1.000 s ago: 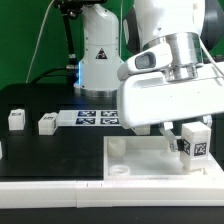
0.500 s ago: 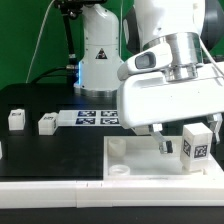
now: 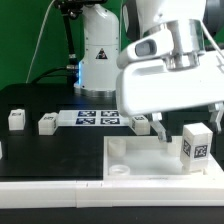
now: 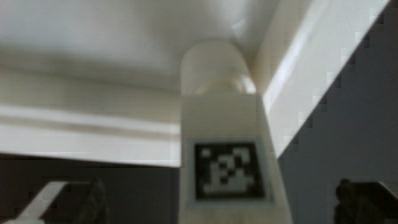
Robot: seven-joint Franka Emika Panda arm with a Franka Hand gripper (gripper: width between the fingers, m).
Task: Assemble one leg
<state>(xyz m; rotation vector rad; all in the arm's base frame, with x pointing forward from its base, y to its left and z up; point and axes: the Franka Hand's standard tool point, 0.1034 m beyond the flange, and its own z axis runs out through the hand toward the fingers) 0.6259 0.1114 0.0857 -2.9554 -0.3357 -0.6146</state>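
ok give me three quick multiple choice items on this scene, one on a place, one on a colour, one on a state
1. Where does the tagged leg stand? A on the white panel; B on the marker board; C held in the air.
2. What colour is the table? A green; B white; C black.
3. The gripper is: A open; B shut on the leg; C out of view.
Key: 1 A, its foot rests on the panel. 2 C, its top is plainly black. 3 A, the wrist view shows gaps on both sides of the leg.
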